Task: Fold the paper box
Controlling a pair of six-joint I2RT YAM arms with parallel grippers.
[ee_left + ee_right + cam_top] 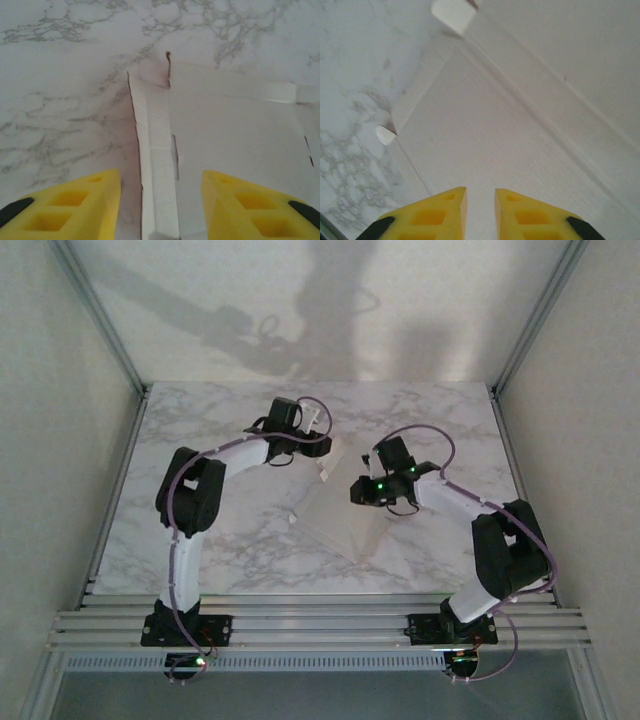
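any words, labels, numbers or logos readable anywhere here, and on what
None can be read.
The box is blank, with no print on it.
The table shows marble veining, no lettering.
Any label on the arms would be too small to tell.

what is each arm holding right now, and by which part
Nothing, as far as shows. The left gripper has its fingers apart either side of a narrow edge flap of the paper box; the right gripper sits slightly open above a flat panel.

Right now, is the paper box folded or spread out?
Spread: the paper box lies as a flat off-white sheet on the table, flaps out.
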